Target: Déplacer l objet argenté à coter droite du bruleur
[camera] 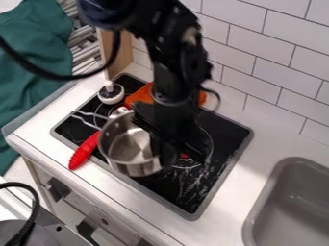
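One white, smooth countertop (257, 137) is backed by one wall (257, 43) faced with glossy, oblong white tiles, laid in staggered rows with grey joints. Much of the middle is crossed by one black, jointed robot arm (170, 53), beside which a looping black cable (48, 74) is seen. One rectangular cooktop (218, 192), glossy black and streaked with pale marks, is set into the counter within a grey frame; two thin round burner rings are partly seen on it. At the upper left, one dark green cloth (32, 57) is seen, softly creased, and at the lower right one grey, round-cornered sink (298, 206) is sunk into the counter. The black gripper (175, 153) is held low over the cooktop, at the pot's right side; it is clenched, but whether the pot is grasped cannot be told. The one silver pot (128, 149), round, deep and of shiny metal, is placed on the front part of the cooktop, to the left of the right-hand burner ring (210, 144). One upright panel of pale wood (110, 50) is placed near the cloth, beside several metal bars (80, 36). Behind the arm, one orange object (139, 94) is partly hidden. One red, ridged handle (83, 151) is laid just beside the pot, across the cooktop's edge. One rounded white object topped by a knob (110, 93) and thin silvery prongs (90, 114) are seen at the cooktop's left end.
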### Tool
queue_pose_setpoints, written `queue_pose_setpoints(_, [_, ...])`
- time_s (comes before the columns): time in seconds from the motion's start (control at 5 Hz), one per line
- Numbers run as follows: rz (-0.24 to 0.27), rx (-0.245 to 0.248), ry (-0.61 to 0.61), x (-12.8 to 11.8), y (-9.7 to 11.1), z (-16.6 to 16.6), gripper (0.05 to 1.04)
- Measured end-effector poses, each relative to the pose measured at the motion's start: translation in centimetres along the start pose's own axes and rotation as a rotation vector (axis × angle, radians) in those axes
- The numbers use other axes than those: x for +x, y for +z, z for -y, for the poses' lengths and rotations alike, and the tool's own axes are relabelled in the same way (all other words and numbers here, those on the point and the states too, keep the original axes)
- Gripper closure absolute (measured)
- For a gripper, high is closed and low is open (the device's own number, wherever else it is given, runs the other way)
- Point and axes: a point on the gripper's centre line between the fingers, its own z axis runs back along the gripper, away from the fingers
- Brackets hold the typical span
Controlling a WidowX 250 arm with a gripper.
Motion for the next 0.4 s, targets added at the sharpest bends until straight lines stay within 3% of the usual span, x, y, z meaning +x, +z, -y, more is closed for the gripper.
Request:
queue_pose_setpoints(0.2, [-0.016,0.019,-0.035,0.1,-0.5,2.0,1.023])
queue_pose_setpoints(0.4, [-0.044,0.009,-0.05,0.9,-1.7,3.4,1.023])
